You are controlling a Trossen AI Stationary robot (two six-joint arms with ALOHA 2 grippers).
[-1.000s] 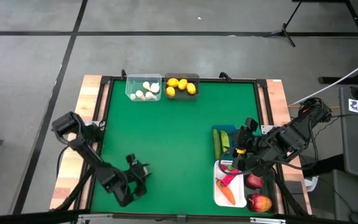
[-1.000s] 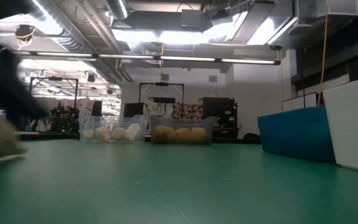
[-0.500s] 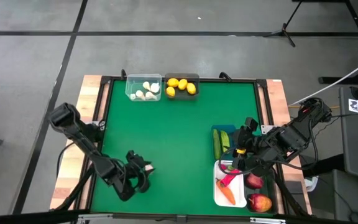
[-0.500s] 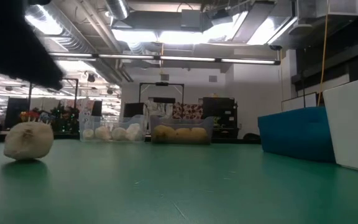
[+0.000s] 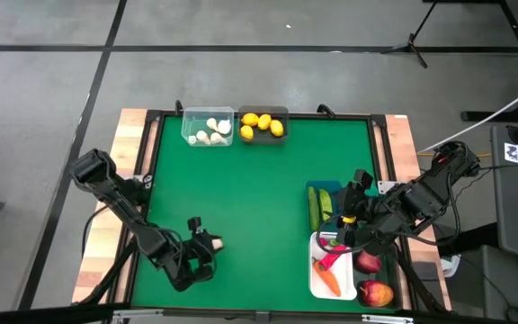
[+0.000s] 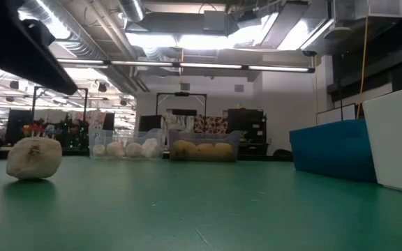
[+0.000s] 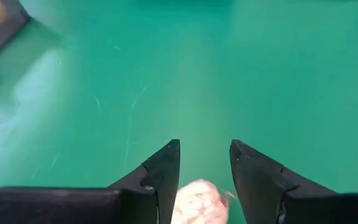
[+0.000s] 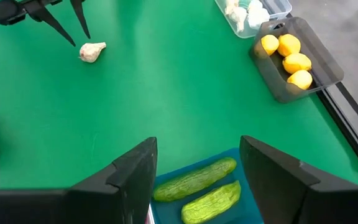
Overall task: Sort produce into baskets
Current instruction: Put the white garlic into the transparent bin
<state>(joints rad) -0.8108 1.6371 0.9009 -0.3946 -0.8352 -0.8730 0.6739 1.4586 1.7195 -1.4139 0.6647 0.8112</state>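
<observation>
**Garlic pickup: risk of a glancing grip**

The left hand (image 7: 204, 149) is raised above a garlic bulb (image 7: 195, 203) lying on the tabletop (image 5: 259, 189), fingers partly apart (nothing gripped yet). An off-centre closure could roll the bulb away. The right hand (image 8: 197, 155) is hovering half-open over the cucumbers (image 8: 194, 179).

Two dark, near-black arms built from chunky jointed segments. Left end effector (image 5: 201, 255) matte black, with two tapering wedge-shaped fingers (image 7: 162, 174) ending in narrow tips, flat faceted sides, faint sheen along the edges, a small screw head on one inner face. Right end effector (image 5: 347, 219) equally black, with broad angular fingers (image 8: 135, 174) sloping up to blunt corners. Bundled black cables looped along the right arm's links, a small yellow-orange spot near its wrist. Boxy black housing at the left arm's outer joint. No markings legible.
</observation>
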